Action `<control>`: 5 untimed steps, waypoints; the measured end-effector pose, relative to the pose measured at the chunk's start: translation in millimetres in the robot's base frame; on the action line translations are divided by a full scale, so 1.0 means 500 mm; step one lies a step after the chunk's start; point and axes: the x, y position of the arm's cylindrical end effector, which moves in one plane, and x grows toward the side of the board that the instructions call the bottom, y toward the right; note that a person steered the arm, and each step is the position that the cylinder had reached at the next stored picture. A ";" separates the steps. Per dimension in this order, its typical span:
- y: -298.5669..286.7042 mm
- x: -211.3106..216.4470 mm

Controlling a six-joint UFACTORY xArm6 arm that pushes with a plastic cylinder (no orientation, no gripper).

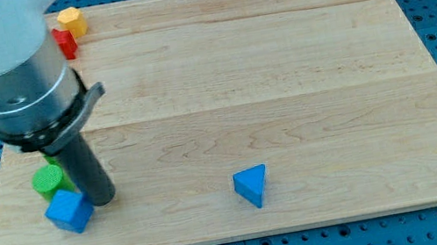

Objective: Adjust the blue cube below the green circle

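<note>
The blue cube [69,211] lies near the board's lower left corner. The green circle [47,181] sits just above it, slightly to the left, almost touching. My tip [103,198] rests on the board right beside the blue cube's upper right side, and to the right of the green circle. Another green piece [50,156] peeks out behind the rod above the green circle; its shape is hidden.
A blue triangle [252,186] lies at the lower middle of the wooden board [281,67]. A yellow block [72,21] and a red block [66,43] sit at the upper left corner. The arm's grey body covers the upper left.
</note>
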 end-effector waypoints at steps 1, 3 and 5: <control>-0.013 0.004; 0.028 0.014; 0.025 0.051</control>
